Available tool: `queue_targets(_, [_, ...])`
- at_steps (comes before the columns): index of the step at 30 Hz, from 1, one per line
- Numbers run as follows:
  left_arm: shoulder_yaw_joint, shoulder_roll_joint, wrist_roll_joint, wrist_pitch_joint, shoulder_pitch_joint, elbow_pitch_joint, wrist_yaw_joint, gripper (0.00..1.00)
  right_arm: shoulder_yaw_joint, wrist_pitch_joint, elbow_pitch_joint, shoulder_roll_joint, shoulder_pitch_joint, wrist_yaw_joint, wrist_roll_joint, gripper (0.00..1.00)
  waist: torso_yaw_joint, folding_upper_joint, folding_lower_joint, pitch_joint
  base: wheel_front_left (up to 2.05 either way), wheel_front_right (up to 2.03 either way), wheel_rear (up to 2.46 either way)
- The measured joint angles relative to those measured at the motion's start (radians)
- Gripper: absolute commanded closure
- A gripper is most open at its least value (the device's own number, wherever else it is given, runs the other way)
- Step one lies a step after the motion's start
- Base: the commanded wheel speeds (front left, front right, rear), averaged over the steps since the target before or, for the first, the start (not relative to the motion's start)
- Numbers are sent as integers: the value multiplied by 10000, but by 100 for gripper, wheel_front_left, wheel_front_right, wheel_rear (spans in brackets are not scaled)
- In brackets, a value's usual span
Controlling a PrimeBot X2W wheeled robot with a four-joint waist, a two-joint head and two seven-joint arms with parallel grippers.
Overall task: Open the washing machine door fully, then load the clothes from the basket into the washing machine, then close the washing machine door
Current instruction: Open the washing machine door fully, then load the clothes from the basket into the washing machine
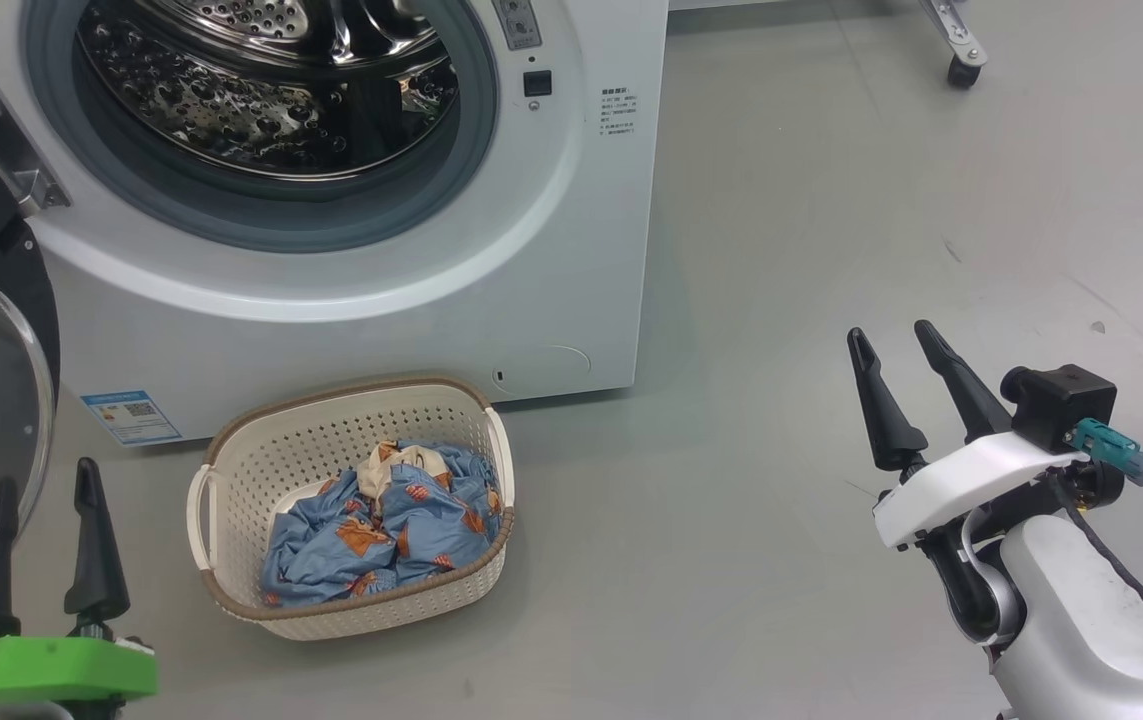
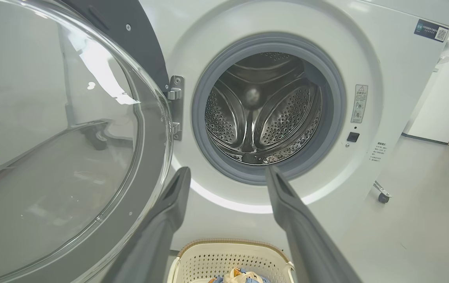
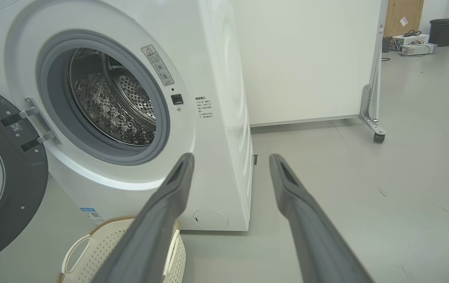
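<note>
Both left hand [image 1: 43,478] and right hand [image 1: 889,332] stand released; with the washing machine door [image 2: 71,137] wide, sink your left deep into the clothes [image 1: 381,530] in the basket [image 1: 261,450].

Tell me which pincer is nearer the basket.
Left. The left pincer stands open just to the left of the basket, close to its side handle. The right pincer, also open, is far off on the basket's right.
</note>
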Motion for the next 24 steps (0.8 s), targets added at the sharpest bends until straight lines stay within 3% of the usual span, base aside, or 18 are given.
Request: queue_targets(24, [182,-146,150,0,167,-151,-13,0,10,0,-21,21,49,0,0,0,131,0,0,2,22,-22,0])
